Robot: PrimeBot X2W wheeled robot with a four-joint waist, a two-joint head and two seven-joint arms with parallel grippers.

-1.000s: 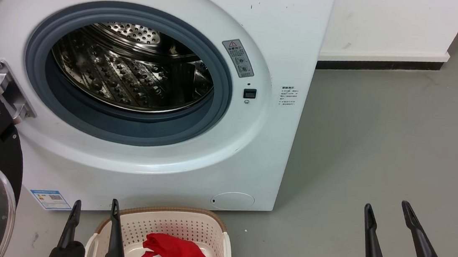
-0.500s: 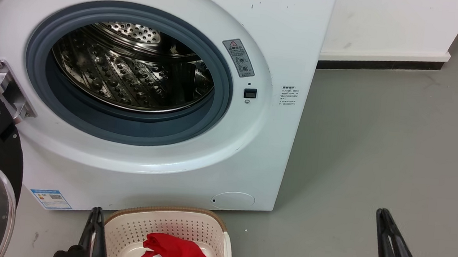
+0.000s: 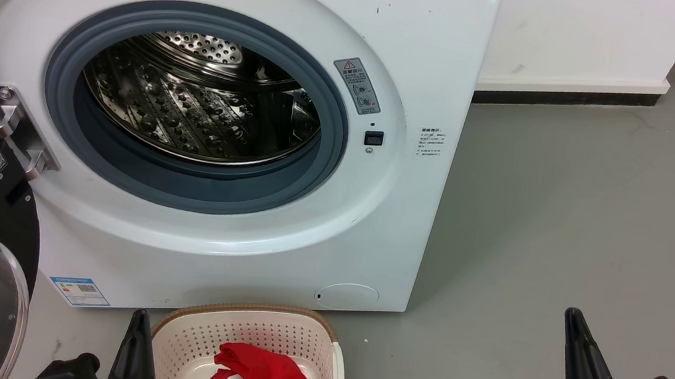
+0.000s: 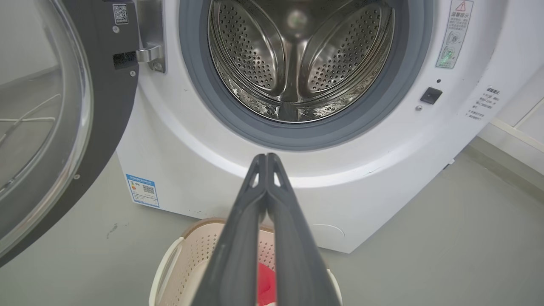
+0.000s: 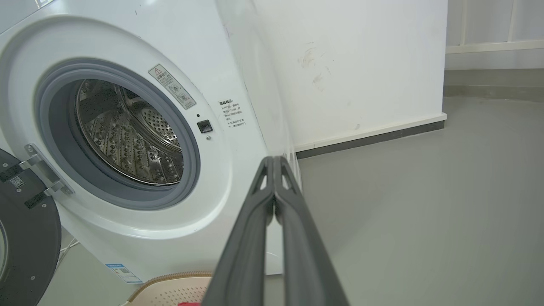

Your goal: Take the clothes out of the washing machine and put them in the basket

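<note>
The washing machine (image 3: 425,49) has a glossy white shell; inside it the drum (image 3: 195,120) is polished perforated steel, ringed by a matt grey rubber seal (image 3: 330,151). Before it, the basket (image 3: 261,334) is smooth cream plastic, the clothes (image 3: 261,371) soft red cloth.

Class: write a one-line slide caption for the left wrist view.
Shut left gripper points toward the open washing machine; red clothes lie in the basket before it.

Floor (image 3: 559,204): grey, smooth, lightly scuffed; carries one white front-loading washing machine (image 3: 411,66), standing upright with porthole open, and one cream perforated basket (image 3: 261,334) with brown rim, set just in front of the machine's base.
</note>
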